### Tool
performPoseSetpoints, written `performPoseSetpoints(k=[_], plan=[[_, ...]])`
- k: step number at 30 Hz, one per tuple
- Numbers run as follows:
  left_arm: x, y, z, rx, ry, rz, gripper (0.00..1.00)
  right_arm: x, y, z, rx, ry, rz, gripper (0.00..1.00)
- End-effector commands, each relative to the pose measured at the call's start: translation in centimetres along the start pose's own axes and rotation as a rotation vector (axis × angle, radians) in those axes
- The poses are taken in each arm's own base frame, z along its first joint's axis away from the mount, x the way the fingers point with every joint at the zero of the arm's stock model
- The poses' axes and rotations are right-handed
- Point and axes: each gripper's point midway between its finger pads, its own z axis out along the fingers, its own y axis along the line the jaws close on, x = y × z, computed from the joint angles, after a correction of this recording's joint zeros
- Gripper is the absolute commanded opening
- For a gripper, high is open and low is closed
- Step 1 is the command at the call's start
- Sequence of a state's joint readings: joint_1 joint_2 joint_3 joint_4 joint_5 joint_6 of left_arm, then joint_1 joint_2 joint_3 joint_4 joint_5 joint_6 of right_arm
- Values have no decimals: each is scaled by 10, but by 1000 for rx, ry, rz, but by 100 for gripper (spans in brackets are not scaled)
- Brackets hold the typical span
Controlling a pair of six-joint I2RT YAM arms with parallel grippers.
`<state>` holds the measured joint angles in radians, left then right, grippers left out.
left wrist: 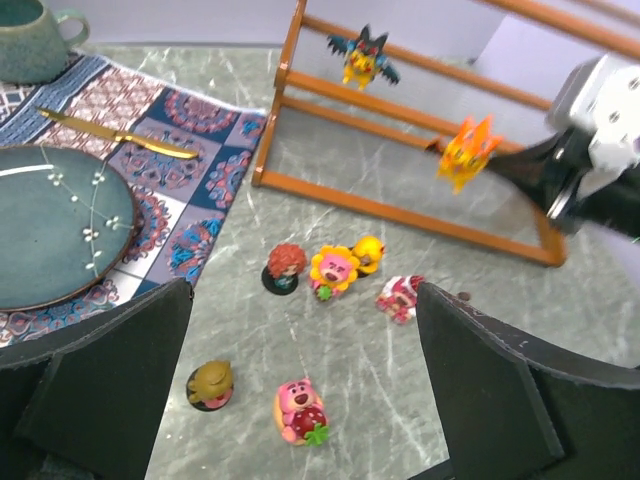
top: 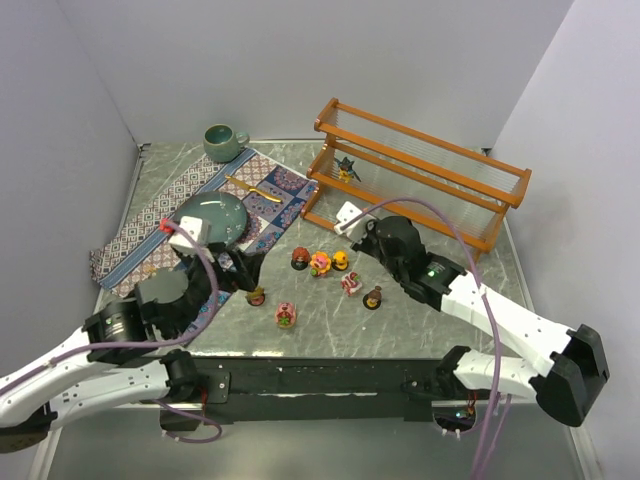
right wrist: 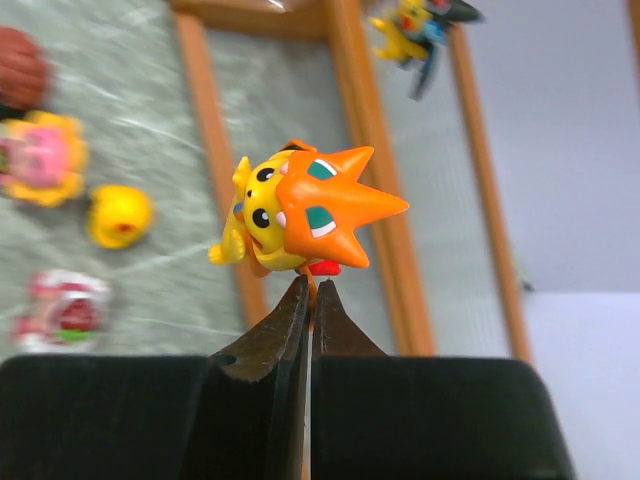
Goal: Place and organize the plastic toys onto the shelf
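Observation:
My right gripper (right wrist: pixel 310 288) is shut on the underside of an orange and yellow spiky toy (right wrist: pixel 300 210), held in the air in front of the shelf's (top: pixel 420 175) low front rail. A dark spiky toy (top: pixel 347 168) stands on the shelf. My left gripper (left wrist: pixel 303 300) hangs open over the table. A pink bear toy (left wrist: pixel 300 410) lies between its fingers, untouched, and an olive-brown toy (left wrist: pixel 211 385) sits by the left finger. Farther off are a red-haired toy (left wrist: pixel 283 266), a pink and yellow flower toy (left wrist: pixel 334 269), a yellow toy (left wrist: pixel 368 250) and a pink toy on its side (left wrist: pixel 399 298). A brown toy (top: pixel 373 297) stands to the right.
A patterned cloth mat (top: pixel 260 190) on the left carries a teal plate (top: pixel 212 217) and a gold utensil (top: pixel 250 187). A green mug (top: pixel 222 142) stands at the back left. Grey walls close in three sides.

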<state>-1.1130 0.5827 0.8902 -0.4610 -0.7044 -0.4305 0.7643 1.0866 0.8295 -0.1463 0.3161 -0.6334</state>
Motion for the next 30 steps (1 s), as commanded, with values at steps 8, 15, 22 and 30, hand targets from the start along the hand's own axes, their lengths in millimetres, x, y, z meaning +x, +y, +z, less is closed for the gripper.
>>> performPoseSetpoints(k=[8,15,22,30], plan=[[12,21,53,38,122,-60,99,-26,-90,-4,289,-27,-91,0],[4,63,57,-52,90,-95,97,-17,-103,15,272,-24,-110,0],[8,90,52,-183,77,-55,97,-9,-107,30,252,-14,-119,0],[11,95,51,-203,79,-45,97,4,-106,47,261,23,-137,0]])
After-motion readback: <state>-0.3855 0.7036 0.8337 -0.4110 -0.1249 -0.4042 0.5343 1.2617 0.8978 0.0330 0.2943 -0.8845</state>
